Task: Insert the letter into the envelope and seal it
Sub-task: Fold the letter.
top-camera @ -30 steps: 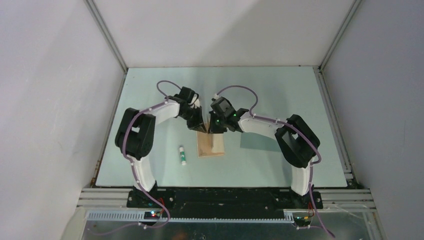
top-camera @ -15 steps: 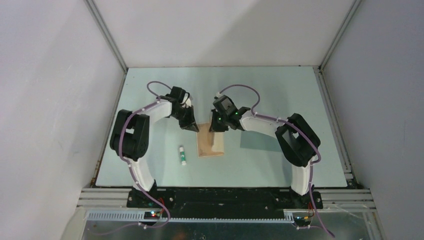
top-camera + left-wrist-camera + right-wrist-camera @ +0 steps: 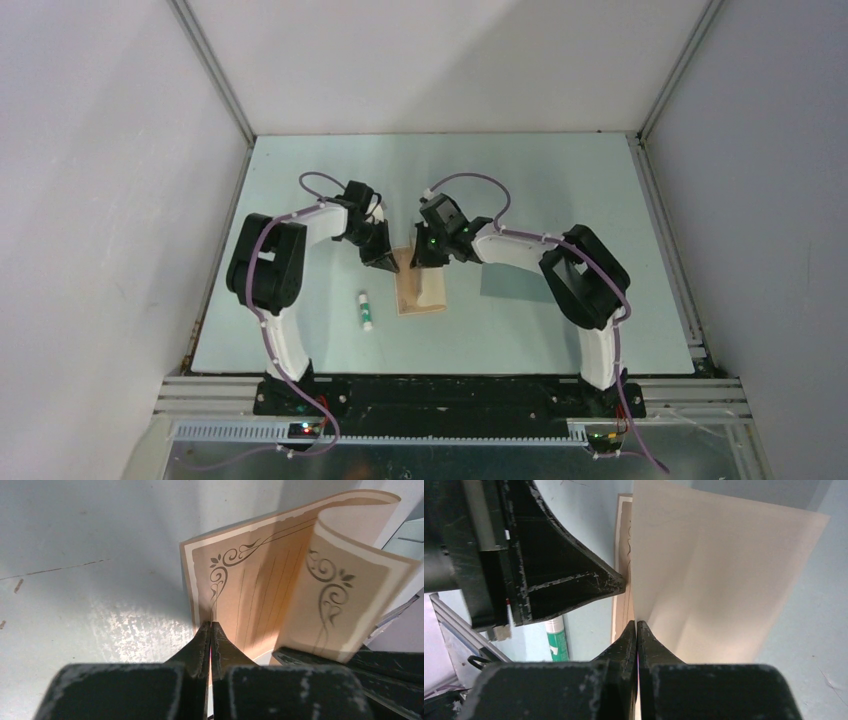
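Note:
The tan letter [image 3: 422,292] with its brown ornamental border lies mid-table, its right half curled up over the flat left half [image 3: 260,595]. My right gripper [image 3: 636,623] is shut on the edge of that raised half [image 3: 704,580]. My left gripper [image 3: 211,625] is shut, with nothing between its jaws. Its tips rest on the letter's left border. From above, the left gripper [image 3: 388,265] and right gripper [image 3: 424,262] both stand at the sheet's far end. The teal-grey envelope [image 3: 512,284] lies flat to the right, partly under the right arm.
A small white glue stick with green band [image 3: 366,311] lies left of the letter and shows as a green label [image 3: 556,640] in the right wrist view. Grey walls close the table on three sides. Both arm bases stand at the near edge.
My left gripper swung left away from the raised paper, then came back down onto the letter's left edge. The right gripper stayed shut on the letter and shifted slightly left.

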